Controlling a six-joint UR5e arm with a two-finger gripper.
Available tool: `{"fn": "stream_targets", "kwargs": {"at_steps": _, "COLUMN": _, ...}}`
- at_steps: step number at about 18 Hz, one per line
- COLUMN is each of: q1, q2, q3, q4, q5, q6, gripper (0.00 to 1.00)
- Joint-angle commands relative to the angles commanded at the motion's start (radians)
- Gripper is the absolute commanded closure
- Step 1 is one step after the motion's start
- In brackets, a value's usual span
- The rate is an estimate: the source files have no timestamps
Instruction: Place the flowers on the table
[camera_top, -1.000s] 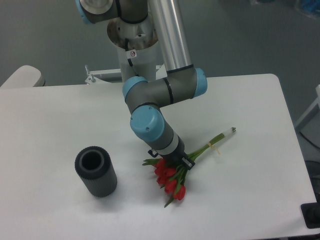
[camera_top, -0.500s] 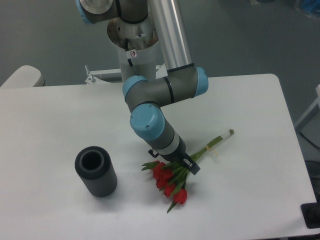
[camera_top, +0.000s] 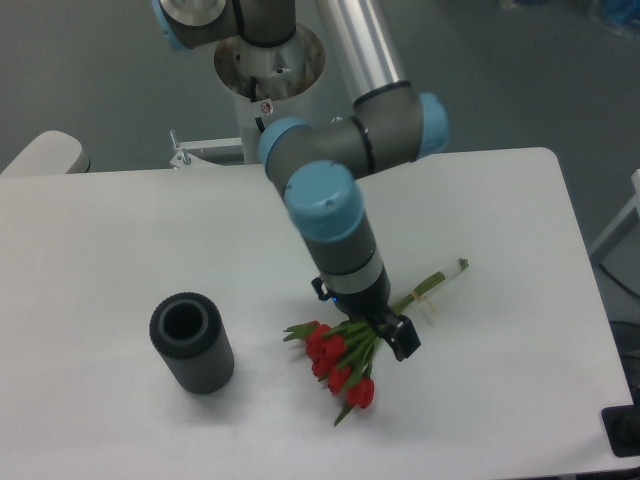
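Observation:
The flowers (camera_top: 338, 357), a bunch of red tulips with green leaves, lie flat on the white table (camera_top: 500, 200). Their tied green stems (camera_top: 432, 281) point to the back right. My gripper (camera_top: 388, 330) hangs just above the bunch where the stems meet the leaves. One black finger (camera_top: 402, 340) shows to the right of the stems. The wrist hides the rest of the gripper. The jaws appear open and hold nothing.
A dark grey ribbed cylinder vase (camera_top: 192, 342) stands upright to the left of the flowers. The arm's base (camera_top: 268, 60) is at the back edge of the table. The table's right edge runs near a black object (camera_top: 622, 430).
The flowers settled on the table and have stayed still since half a second ago. My arm has swung to the right and lifted, with the wrist now more upright over the stems.

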Motion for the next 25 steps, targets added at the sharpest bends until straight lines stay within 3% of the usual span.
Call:
{"fn": "stream_targets", "kwargs": {"at_steps": 4, "q1": 0.069, "q2": 0.0, "q3": 0.101, "q4": -0.117, "q5": -0.137, "q6": 0.012, "gripper": 0.0}}
{"fn": "stream_targets", "kwargs": {"at_steps": 6, "q1": 0.092, "q2": 0.002, "q3": 0.125, "q4": -0.152, "q5": -0.148, "q6": 0.085, "gripper": 0.0}}
{"fn": "stream_targets", "kwargs": {"at_steps": 10, "q1": 0.138, "q2": -0.003, "q3": 0.209, "q4": -0.279, "q5": -0.148, "q6": 0.21, "gripper": 0.0}}
{"fn": "stream_targets", "kwargs": {"at_steps": 15, "q1": 0.192, "q2": 0.0, "q3": 0.224, "q4": -0.29, "q5": -0.177, "q6": 0.328, "gripper": 0.0}}
{"fn": "stream_targets", "kwargs": {"at_steps": 19, "q1": 0.209, "q2": -0.003, "q3": 0.252, "q4": -0.335, "q5": -0.215, "q6": 0.342, "gripper": 0.0}}
{"fn": "stream_targets", "kwargs": {"at_steps": 25, "q1": 0.21, "q2": -0.002, "q3": 0.252, "q4": -0.335, "q5": -0.215, "q6": 0.356, "gripper": 0.0}}
